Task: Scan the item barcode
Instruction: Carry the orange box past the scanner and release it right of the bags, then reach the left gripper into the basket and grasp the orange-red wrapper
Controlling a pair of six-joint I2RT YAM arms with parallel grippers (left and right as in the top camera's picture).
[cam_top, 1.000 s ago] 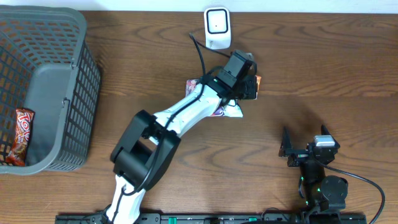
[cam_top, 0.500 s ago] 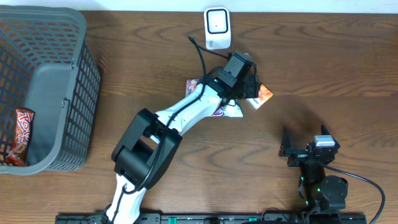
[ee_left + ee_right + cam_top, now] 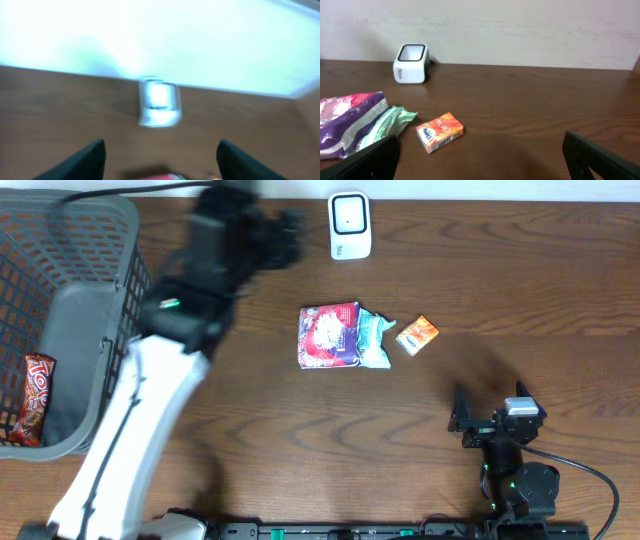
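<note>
Up at the far edge, the left gripper hangs blurred near the scanner, arm stretched long, fingers wide and empty. Orange box lies mid-table, just beside the snack bag. Right gripper gapes, empty.

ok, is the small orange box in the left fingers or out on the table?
Out. The small orange cardboard box lies flat on the brown wooden table, with the left fingers apart and empty.

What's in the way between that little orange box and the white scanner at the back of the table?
Nothing visible. Bare table runs from the orange box to the scanner. The snack bag lies beside the box, off that path.
</note>
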